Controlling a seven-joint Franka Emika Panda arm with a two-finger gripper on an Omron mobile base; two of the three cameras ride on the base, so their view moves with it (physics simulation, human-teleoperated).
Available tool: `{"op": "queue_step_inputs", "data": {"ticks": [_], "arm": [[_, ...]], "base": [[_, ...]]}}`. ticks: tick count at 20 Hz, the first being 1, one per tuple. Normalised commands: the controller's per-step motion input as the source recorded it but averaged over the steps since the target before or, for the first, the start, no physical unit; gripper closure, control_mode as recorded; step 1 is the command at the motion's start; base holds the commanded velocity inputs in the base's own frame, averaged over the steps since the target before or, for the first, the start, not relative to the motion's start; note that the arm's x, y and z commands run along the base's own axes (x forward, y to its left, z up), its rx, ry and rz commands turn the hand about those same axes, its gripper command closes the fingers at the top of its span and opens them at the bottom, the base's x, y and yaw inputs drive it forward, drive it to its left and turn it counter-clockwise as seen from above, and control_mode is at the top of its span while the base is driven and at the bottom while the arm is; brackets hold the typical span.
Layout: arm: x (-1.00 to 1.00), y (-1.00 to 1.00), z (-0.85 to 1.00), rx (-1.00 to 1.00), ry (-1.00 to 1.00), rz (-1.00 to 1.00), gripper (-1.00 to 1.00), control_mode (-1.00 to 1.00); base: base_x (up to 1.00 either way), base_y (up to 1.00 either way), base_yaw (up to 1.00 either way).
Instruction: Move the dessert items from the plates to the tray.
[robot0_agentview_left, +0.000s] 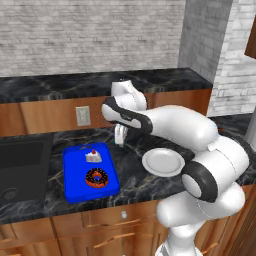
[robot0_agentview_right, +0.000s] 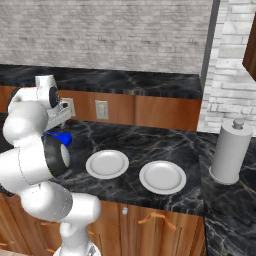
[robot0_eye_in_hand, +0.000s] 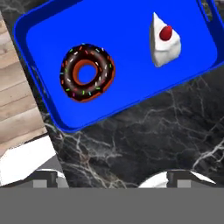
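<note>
Donut (robot0_eye_in_hand: 87, 72) and cake piece (robot0_eye_in_hand: 165, 40) both lie on tray (robot0_eye_in_hand: 127, 78), ahead of tool (robot0_agentview_left: 119, 135). Both plates (robot0_agentview_right: 107, 164) (robot0_agentview_right: 162, 177) bare. Tool's spread: wide. Task looks complete.

From behind the arm on its left, we look down across the counter (robot0_agentview_left: 130, 165) at the tray (robot0_agentview_left: 75, 180) and one plate (robot0_agentview_left: 162, 162). From its right we see both plates, sharing that counter. From the hand we look close down on the tray (robot0_eye_in_hand: 127, 78).
</note>
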Motion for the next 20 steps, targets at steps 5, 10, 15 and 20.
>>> {"op": "queue_step_inputs", "data": {"ticks": [5, 10, 15, 20], "arm": [[-0.65, -0.78, 0.33, 0.00, -0.02, -0.22, -1.00, -1.00], [-0.67, -0.75, 0.27, 0.00, 0.00, -0.27, -1.00, -1.00], [-0.65, -0.70, 0.10, 0.00, -0.04, -0.34, -1.00, -1.00], [-0.61, -0.72, 0.02, 0.00, -0.03, -0.39, -1.00, -1.00]], "base": [[0.00, 0.00, 0.00], [0.00, 0.00, 0.00], [0.00, 0.00, 0.00], [0.00, 0.00, 0.00]]}}
